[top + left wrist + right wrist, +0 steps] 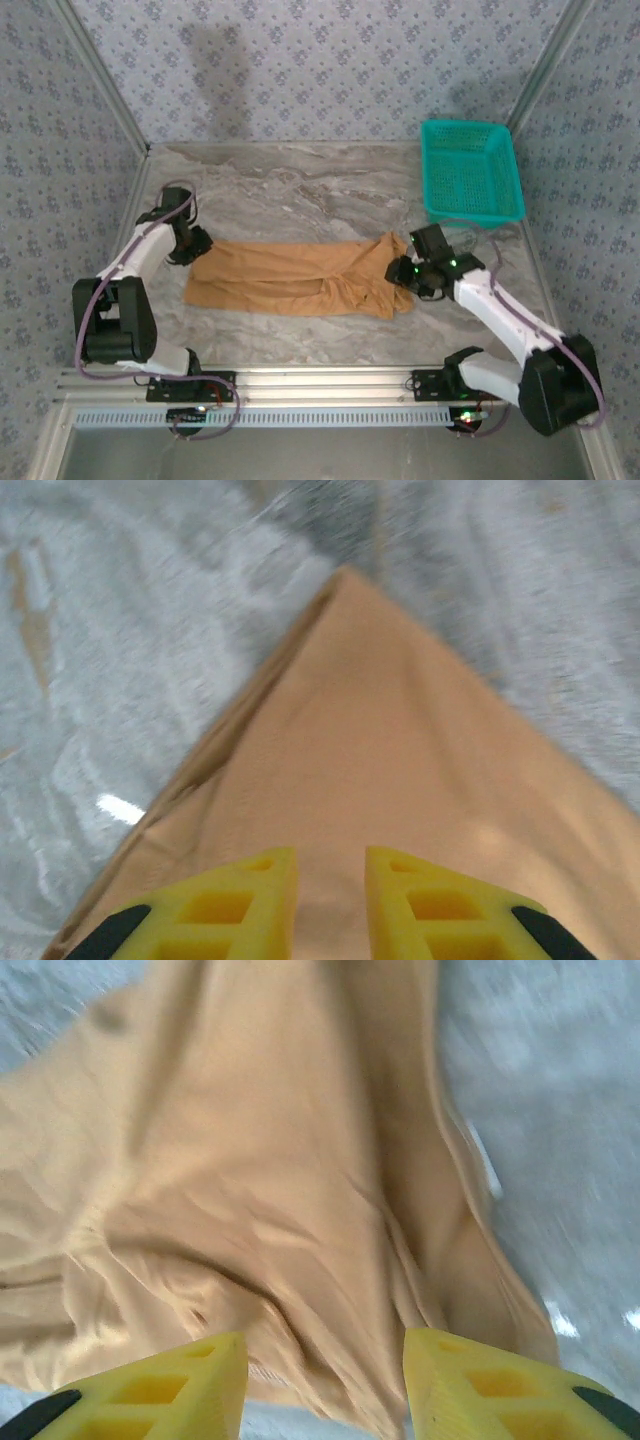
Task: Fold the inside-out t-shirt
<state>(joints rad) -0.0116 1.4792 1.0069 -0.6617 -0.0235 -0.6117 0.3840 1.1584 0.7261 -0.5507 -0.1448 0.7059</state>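
Orange-tan t-shirt (300, 275) lay half-folded across the bench (300, 190). Left gripper (330, 865), narrowly parted, sat over one corner; right gripper (325, 1350), wider, over the bunched opposite end. Lifting fingers could snag cloth, undoing the fold.

White links and black joints form the left arm (138, 252) and right arm (495, 305), looped with purplish cables (92, 300); yellow latticed fingers (235, 905).
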